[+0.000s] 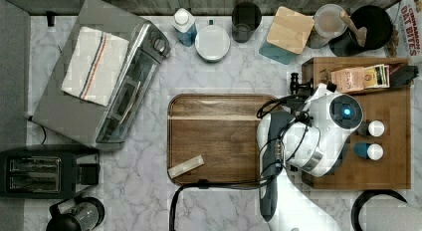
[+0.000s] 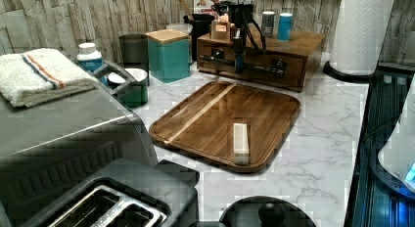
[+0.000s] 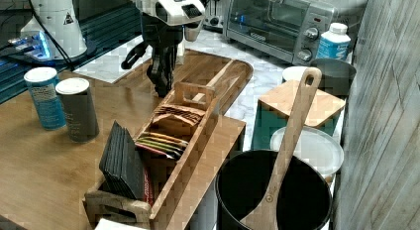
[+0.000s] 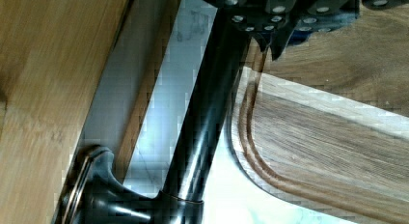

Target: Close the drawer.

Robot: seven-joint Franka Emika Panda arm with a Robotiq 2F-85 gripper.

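The drawer [image 2: 254,76] is the light-bamboo front of the cabinet [image 2: 306,41] at the back of the counter. Its black bar handle [image 2: 264,68] runs across that front. In the left view the front looks about level with the cabinet's face. My gripper [image 2: 238,65] hangs straight down against the handle, near its middle. From above, the gripper [image 1: 297,86] sits just off the top view's left edge of the cabinet [image 1: 388,166]. The wrist view has the handle bar [image 4: 207,113] close up, beside the bamboo drawer front [image 4: 43,89]. In the right view the gripper [image 3: 161,84] is beyond the cabinet's far edge.
A dark brown tray [image 1: 219,111] holding a pale wooden block [image 1: 185,166] lies right in front of the drawer. A tea-bag rack [image 1: 363,76] and two shakers [image 1: 373,139] stand on the cabinet. A toaster oven [image 1: 94,76], a toaster [image 1: 45,171] and a teal canister [image 1: 288,34] ring the counter.
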